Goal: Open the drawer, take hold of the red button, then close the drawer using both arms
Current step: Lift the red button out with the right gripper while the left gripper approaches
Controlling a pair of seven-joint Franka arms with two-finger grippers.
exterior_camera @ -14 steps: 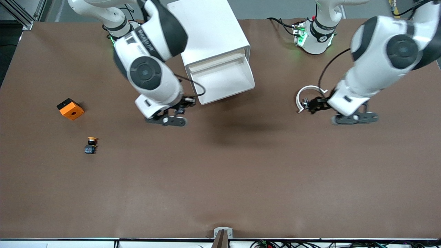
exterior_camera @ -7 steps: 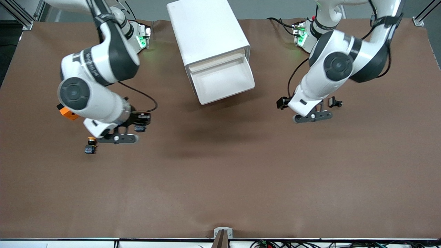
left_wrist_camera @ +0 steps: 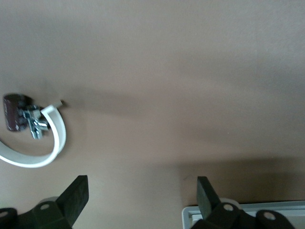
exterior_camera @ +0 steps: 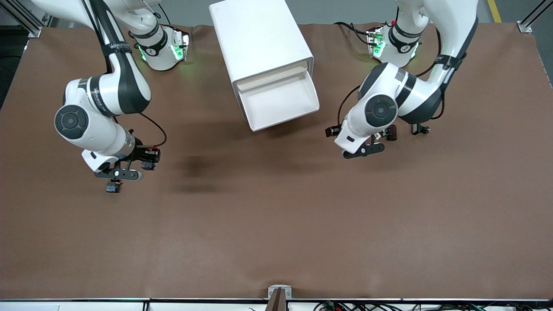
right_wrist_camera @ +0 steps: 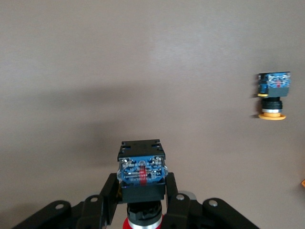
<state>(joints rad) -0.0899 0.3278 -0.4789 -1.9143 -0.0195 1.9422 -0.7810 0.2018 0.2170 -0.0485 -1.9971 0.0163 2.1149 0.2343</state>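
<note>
Right gripper (right_wrist_camera: 141, 202) gripping button (right_wrist_camera: 141, 170) (red cap), drawer (exterior_camera: 280, 100) seemingly open

The right gripper (exterior_camera: 147, 160) carried the button (right_wrist_camera: 141, 169) from the drawer (exterior_camera: 280, 102) toward the yellow-capped button (exterior_camera: 113, 186).

A red-capped button (right_wrist_camera: 141, 179) with a black-and-blue base; a yellow-capped button (right_wrist_camera: 273, 95); a white cabinet (exterior_camera: 261, 43); a brown worktop (exterior_camera: 276, 224).

No lettering reads clearly anywhere. The right arm (exterior_camera: 113, 75) carries a black band with white print too small to decipher.
</note>
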